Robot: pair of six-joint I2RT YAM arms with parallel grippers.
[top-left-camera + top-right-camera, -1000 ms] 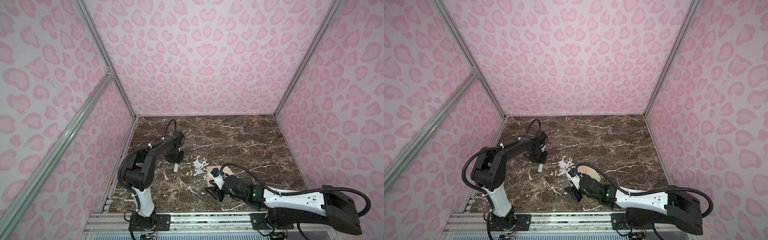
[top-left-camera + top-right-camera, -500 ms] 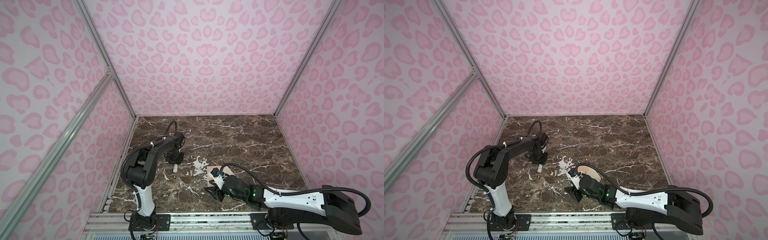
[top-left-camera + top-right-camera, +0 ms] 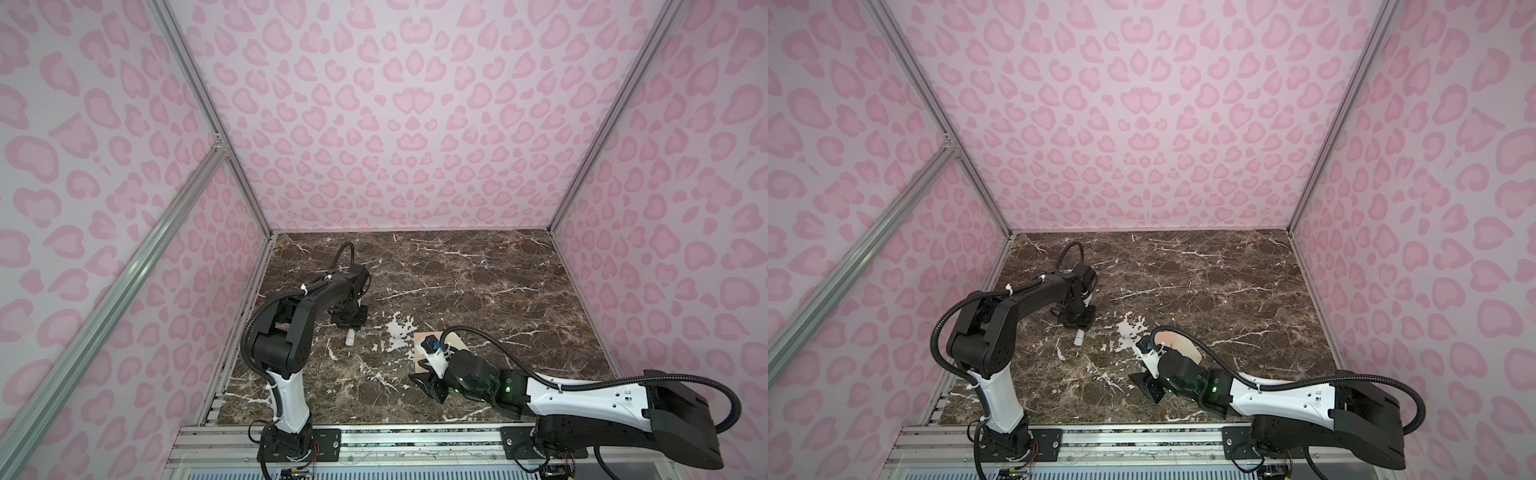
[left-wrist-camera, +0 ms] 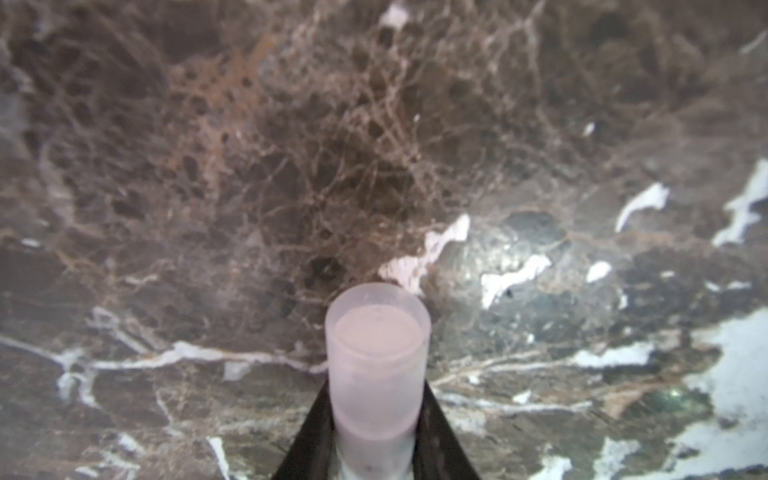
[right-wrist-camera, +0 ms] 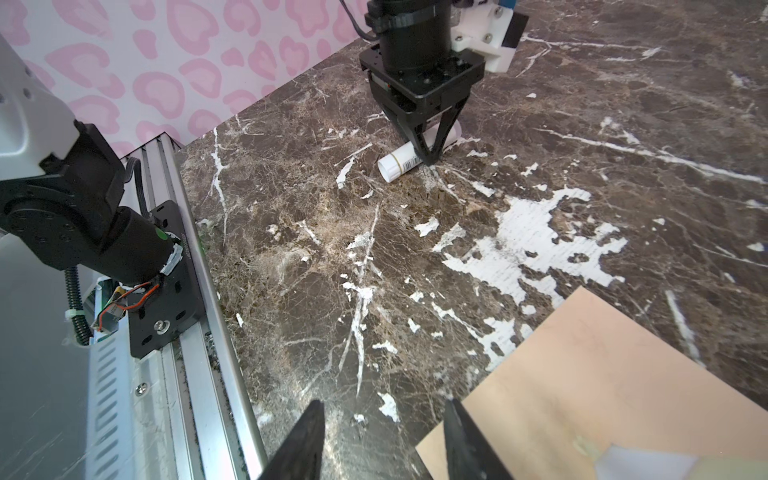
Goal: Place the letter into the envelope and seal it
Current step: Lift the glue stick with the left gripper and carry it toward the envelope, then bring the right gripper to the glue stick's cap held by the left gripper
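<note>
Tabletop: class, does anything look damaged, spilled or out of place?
Yes. The tabletop has its marble-look covering worn through in ragged white patches near the envelope. A white tube lies on its side, gripped by the left gripper.

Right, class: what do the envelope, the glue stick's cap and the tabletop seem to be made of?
Envelope: matte peach paper, flat, no sheen. Glue stick cap: frosted translucent plastic, probably. Tabletop: likely a marble-print film; white patches look worn or peeled.
</note>
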